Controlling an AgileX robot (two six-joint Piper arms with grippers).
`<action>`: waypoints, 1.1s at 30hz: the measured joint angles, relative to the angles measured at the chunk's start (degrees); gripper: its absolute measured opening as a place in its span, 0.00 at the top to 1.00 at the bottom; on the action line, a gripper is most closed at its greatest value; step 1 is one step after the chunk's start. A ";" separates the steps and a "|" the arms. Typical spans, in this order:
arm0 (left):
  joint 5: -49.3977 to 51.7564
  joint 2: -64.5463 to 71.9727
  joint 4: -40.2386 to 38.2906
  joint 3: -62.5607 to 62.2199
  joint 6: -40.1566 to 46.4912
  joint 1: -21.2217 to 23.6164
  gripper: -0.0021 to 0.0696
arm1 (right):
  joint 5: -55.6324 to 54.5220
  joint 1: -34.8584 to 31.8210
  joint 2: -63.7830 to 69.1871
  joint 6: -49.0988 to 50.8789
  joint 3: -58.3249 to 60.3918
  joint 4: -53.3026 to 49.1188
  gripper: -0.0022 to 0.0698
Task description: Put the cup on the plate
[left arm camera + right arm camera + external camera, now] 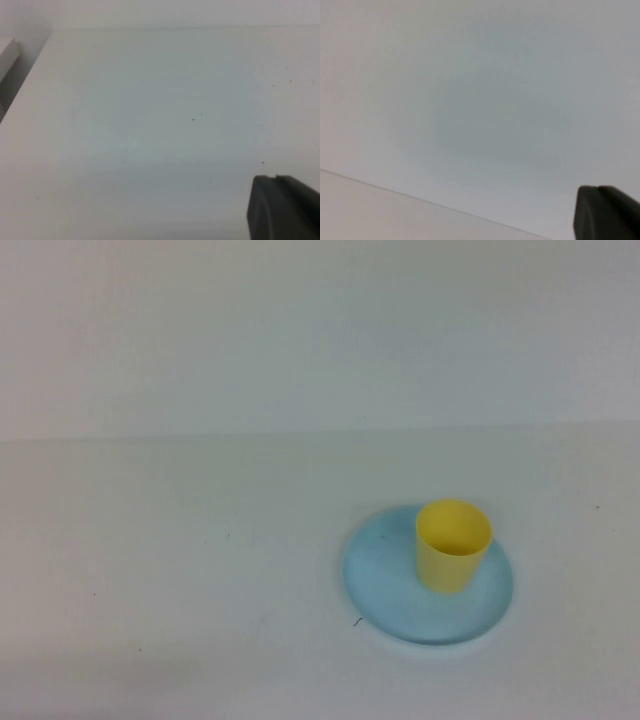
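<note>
In the high view the yellow cup stands upright on the light blue plate, toward the plate's far right side. Neither arm appears in that view. My left gripper shows in the left wrist view with its dark fingers pressed together, shut on nothing, above bare white table. In the right wrist view my right gripper is likewise shut and holds nothing, with only white surface in front of it. Cup and plate appear in neither wrist view.
The white table runs back to a white wall. The table's edge shows in the left wrist view, with a pale block beyond it.
</note>
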 joint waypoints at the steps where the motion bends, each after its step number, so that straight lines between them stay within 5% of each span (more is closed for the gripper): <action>1: 0.00 0.00 0.00 0.00 0.00 0.00 0.97 | 0.00 0.00 0.00 0.00 0.00 0.00 0.97; 10: 0.00 0.00 0.00 0.00 0.00 0.00 0.97 | 0.00 0.00 2.95 0.00 2.35 0.00 0.97; 17: 0.00 0.00 0.00 0.00 0.00 0.00 0.97 | 0.00 -0.23 -12.48 0.00 16.63 6.80 0.97; 33: 0.00 0.00 0.00 0.00 0.00 0.00 0.97 | 0.00 -16.39 -42.55 0.51 26.33 8.93 0.97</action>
